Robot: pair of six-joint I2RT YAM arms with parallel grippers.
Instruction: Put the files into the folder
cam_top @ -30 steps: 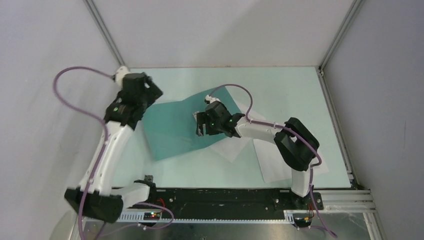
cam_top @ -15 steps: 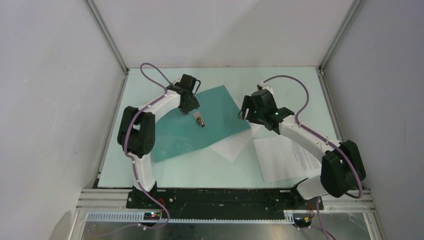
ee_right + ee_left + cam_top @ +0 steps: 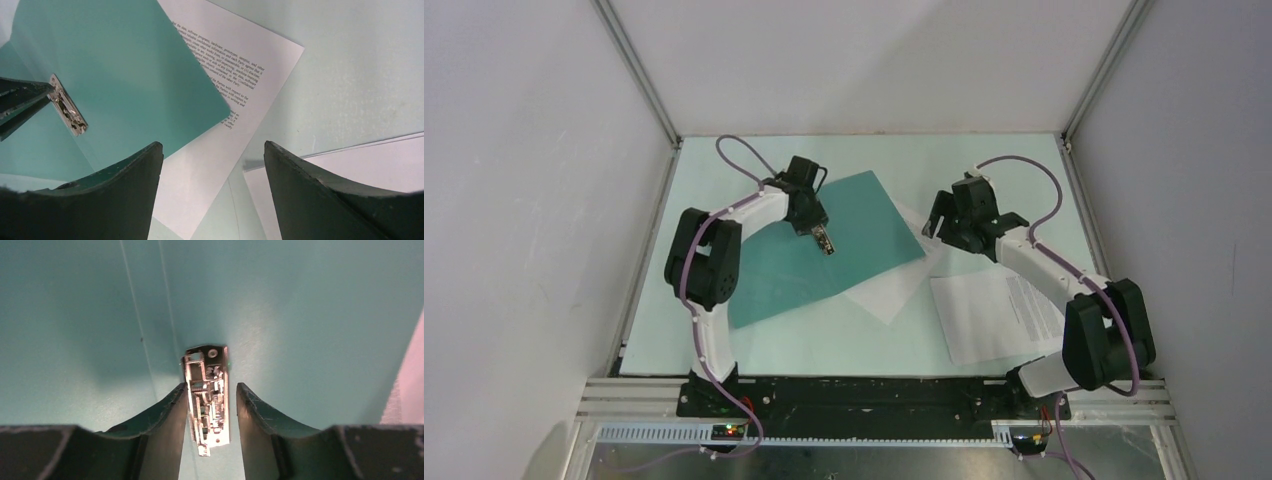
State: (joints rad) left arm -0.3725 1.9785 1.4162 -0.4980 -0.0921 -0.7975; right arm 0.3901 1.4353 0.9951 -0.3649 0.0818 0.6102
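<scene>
One thin flat teal-green folder (image 3: 864, 225) lies on the pale green tabletop (image 3: 984, 170); two white printed paper sheets lie at its right, one sheet (image 3: 894, 285) partly under the folder's edge, the other sheet (image 3: 994, 320) just beside it; one small metal clip (image 3: 207, 400) sits on the folder; the left gripper (image 3: 211, 387) straddles that clip, jaws half-parted, a sliver of gap on one side; the right gripper (image 3: 212, 150) gapes wide, empty, above the tucked sheet.

left tool (image 3: 211, 391) straddles metal clip (image 3: 207, 407) on folder (image 3: 300, 315).
</scene>
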